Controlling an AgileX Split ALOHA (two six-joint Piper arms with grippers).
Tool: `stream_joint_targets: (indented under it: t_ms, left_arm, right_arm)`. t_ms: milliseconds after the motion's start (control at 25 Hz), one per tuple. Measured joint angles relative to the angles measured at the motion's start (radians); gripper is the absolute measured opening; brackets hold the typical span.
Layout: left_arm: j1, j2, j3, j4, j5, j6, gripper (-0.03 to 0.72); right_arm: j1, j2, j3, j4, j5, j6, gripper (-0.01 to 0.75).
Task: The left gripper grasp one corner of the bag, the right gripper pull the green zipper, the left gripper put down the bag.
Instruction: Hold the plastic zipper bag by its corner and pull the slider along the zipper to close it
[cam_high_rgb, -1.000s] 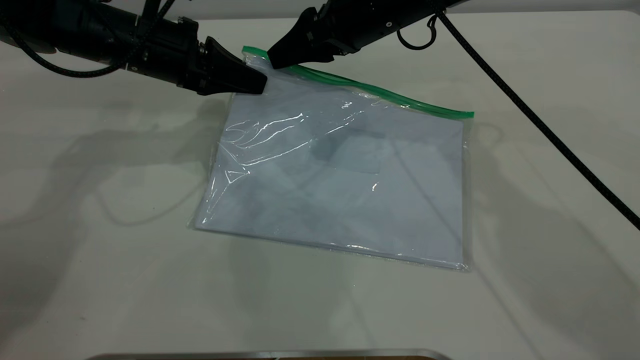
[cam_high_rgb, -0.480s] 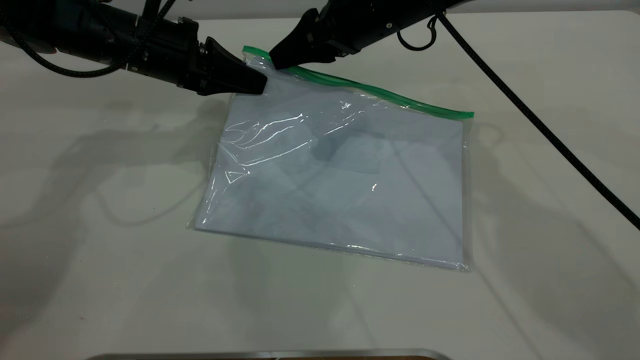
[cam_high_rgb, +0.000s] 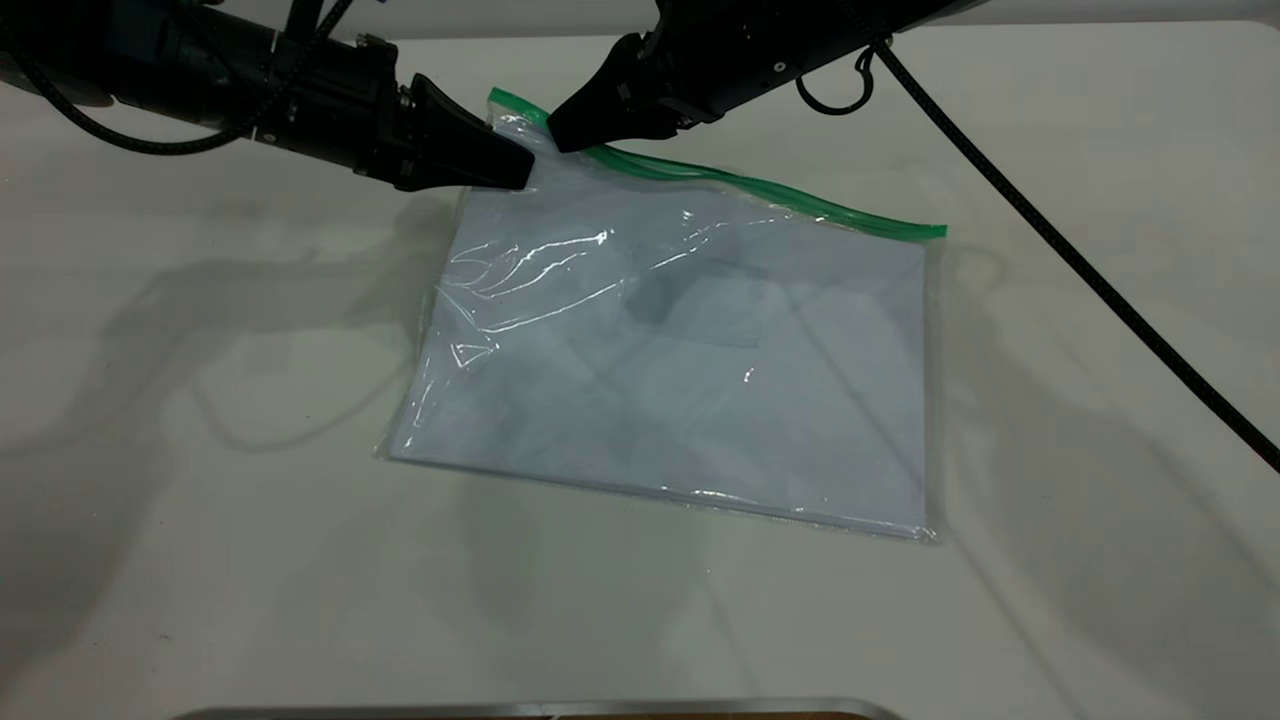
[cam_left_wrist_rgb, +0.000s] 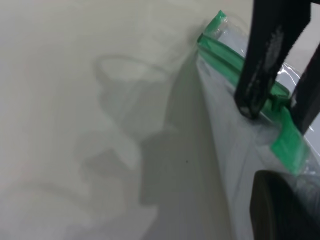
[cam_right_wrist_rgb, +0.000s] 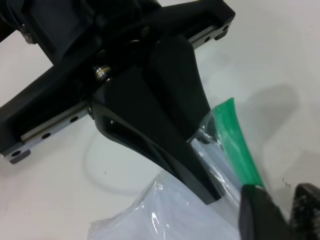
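From where I stand the green zipper (cam_high_rgb: 760, 187) vanishes under the right tool (cam_high_rgb: 560, 135) so its slider tab can't be picked out, the left tool (cam_high_rgb: 520, 172) covers the pinched corner (cam_high_rgb: 510, 115), and both arms run off the top edge.

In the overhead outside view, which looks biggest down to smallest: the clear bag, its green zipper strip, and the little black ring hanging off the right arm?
Largest to smallest as they appear in the exterior view:
1. the bag, by far the largest
2. the green zipper, long but thin, spanning one edge of the bag
3. the ring loop, a small black loop under the right arm
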Motion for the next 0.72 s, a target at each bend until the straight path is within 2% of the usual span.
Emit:
stream_joint_targets:
  t_ms: [120,360,720]
  left_arm:
    - [0.000,0.000,0.000,-0.001,0.000,0.000,0.054]
    - [0.000,0.000,0.000,-0.001,0.003,0.000,0.054]
    - [0.036,0.000,0.000,-0.019,0.083,0.001,0.054]
  right_arm:
    - [0.000,0.000,0.000,0.000,0.000,-0.008,0.042]
    - [-0.001,0.000,0.000,0.001,0.000,-0.029,0.038]
    - [-0.018,0.000,-0.004,0.018,0.020,-0.037,0.038]
